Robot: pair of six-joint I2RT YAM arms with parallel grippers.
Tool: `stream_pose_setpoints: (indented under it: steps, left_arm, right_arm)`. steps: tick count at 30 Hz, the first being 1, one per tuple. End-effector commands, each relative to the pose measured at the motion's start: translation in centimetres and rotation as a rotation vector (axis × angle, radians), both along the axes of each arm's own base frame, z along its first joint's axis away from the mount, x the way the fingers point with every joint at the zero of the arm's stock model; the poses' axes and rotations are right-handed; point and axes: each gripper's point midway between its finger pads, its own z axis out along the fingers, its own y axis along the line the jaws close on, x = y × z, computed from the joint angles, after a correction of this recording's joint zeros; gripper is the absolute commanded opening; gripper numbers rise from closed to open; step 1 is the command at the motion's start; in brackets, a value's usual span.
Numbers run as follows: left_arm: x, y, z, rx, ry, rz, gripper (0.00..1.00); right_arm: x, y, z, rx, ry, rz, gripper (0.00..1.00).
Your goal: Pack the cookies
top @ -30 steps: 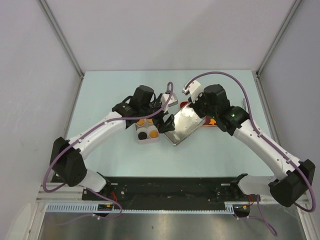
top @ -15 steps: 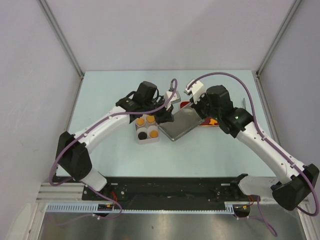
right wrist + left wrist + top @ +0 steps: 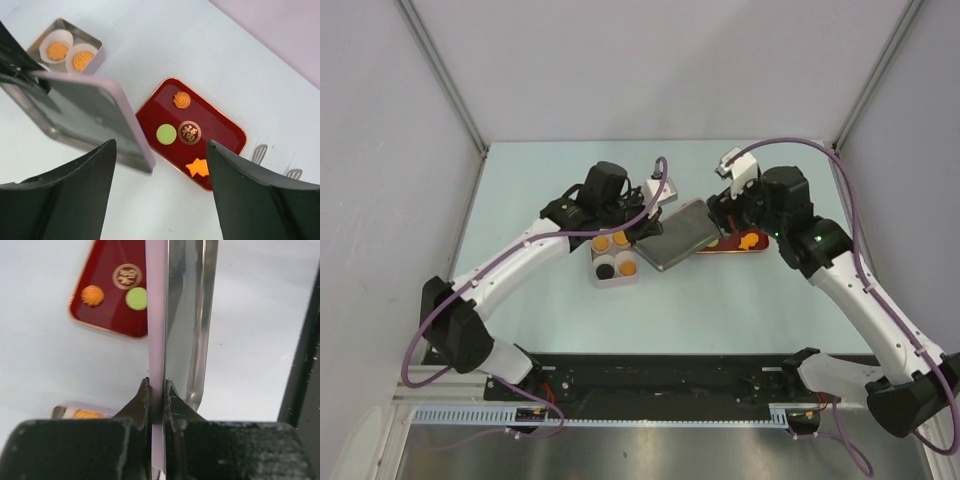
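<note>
My left gripper (image 3: 642, 230) (image 3: 157, 399) is shut on the edge of a silver tin lid (image 3: 675, 235) (image 3: 187, 315) with a pink rim and holds it tilted above the table. Beside it stands the small open tin (image 3: 615, 262) (image 3: 92, 42), holding orange and black cookies (image 3: 612, 242) in white paper cups. To the lid's right lies a red tray (image 3: 745, 243) (image 3: 222, 127) with a swirl cookie (image 3: 182, 100), a green cookie (image 3: 166, 134) and a fish-shaped cookie (image 3: 198, 167). My right gripper (image 3: 720, 212) (image 3: 160, 145) hovers open above the tray's near end, holding nothing.
A pair of metal tongs lies on the table past the red tray. Grey walls enclose the pale table (image 3: 540, 300) on three sides. The lid (image 3: 95, 117) hangs between the tin and the tray.
My left gripper has shut on the lid's edge. The right gripper has let go of the lid, opened and drawn back to the right. The lid has risen slightly.
</note>
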Motion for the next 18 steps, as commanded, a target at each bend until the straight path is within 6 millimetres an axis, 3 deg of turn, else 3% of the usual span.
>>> stream_pose_setpoints:
  steps: [1,4,5,7,8,10,18]
  left_arm:
    - [2.7,0.9,6.9,-0.053,-0.232,0.103,0.00]
    - [3.5,1.7,9.3,-0.056,-0.325,0.144,0.00]
    - [3.9,1.8,10.0,-0.060,-0.364,0.154,0.00]
    - [4.8,2.9,10.9,-0.024,-0.457,0.207,0.00]
    - [4.8,3.0,12.0,-0.024,-0.506,0.218,0.00]
    - [5.5,4.1,12.6,0.046,-0.597,0.254,0.00]
    - [4.9,5.0,14.3,0.307,-0.936,0.262,0.00]
  right_arm:
    - [-1.7,-0.9,5.2,0.151,-0.072,0.034,0.78]
    - [-2.2,-1.7,6.4,0.217,-0.070,0.041,0.80]
    - [-1.8,-3.2,7.2,0.239,-0.085,0.005,0.80]
    - [-2.1,-3.6,8.0,0.297,-0.068,0.027,0.81]
    - [-1.7,-4.7,8.3,0.316,-0.070,0.000,0.81]
    - [-1.8,-4.6,8.4,0.375,-0.026,0.034,0.81]
    - [-0.8,-4.0,7.7,0.493,0.133,0.135,0.80]
